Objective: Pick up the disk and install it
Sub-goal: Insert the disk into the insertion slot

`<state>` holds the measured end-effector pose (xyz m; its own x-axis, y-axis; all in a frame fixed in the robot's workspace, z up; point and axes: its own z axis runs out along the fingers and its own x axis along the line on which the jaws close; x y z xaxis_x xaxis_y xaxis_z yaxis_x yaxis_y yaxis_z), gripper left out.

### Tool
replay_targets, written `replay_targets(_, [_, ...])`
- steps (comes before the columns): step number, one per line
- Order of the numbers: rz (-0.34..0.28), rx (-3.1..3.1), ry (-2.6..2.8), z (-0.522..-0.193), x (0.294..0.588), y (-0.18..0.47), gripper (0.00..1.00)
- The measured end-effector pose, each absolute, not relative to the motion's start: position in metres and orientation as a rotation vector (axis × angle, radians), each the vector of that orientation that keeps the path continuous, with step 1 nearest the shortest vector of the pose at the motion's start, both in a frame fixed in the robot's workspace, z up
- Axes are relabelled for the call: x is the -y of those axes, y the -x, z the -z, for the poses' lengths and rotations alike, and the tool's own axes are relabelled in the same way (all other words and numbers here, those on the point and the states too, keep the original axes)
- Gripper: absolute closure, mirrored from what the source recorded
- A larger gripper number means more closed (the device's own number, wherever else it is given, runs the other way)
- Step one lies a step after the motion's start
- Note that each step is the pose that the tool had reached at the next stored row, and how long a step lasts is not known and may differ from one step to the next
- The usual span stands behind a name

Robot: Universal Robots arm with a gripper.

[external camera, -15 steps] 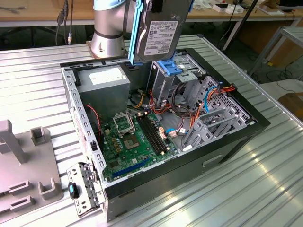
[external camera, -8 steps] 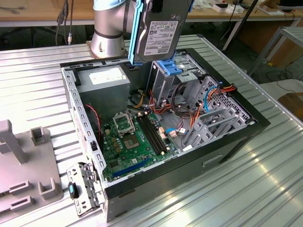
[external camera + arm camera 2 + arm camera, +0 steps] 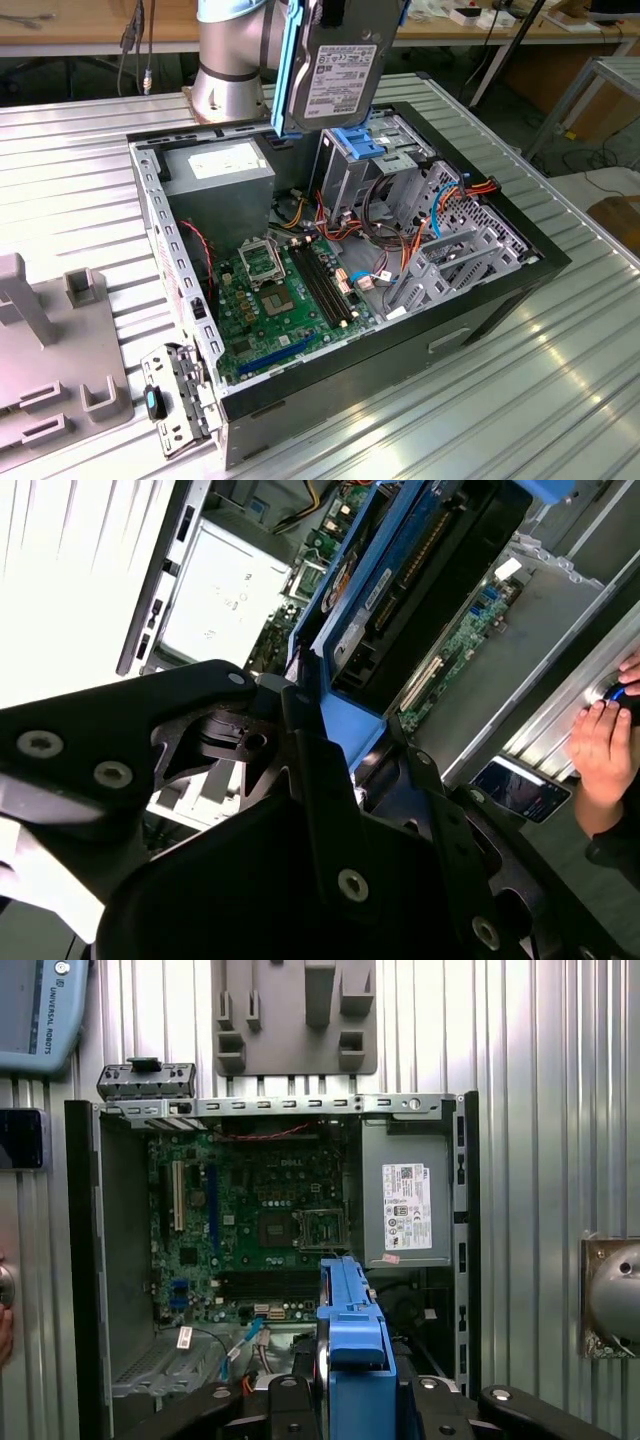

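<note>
The disk (image 3: 338,75) hangs upright above the back of the open computer case (image 3: 500,300), its grey labelled face turned to the exterior view and a bright blue carrier rail along its edge. My gripper (image 3: 335,15) is shut on its upper end. In the second wrist view the dark fingers (image 3: 320,770) clamp the blue carrier of the disk (image 3: 400,580). In the first wrist view the disk (image 3: 352,1330) is seen edge-on, held in my gripper (image 3: 355,1395). Just below the disk is the silver drive cage (image 3: 350,185) with its fixed blue latch (image 3: 357,142).
Inside the case lie the green motherboard (image 3: 275,300), the power supply (image 3: 220,170) and loose cables (image 3: 400,240). A grey fixture (image 3: 50,350) lies at the exterior view's left. The arm's base (image 3: 230,75) stands behind the case. A person's hand (image 3: 600,750) rests near a phone (image 3: 520,788).
</note>
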<state>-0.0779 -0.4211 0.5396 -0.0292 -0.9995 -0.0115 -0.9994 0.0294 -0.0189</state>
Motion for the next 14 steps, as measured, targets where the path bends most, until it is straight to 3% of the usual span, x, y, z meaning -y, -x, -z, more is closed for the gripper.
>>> replay_targets(14, [0.009, -2.238, 2.174, -0.538, 0.462, 0.078, 0.63])
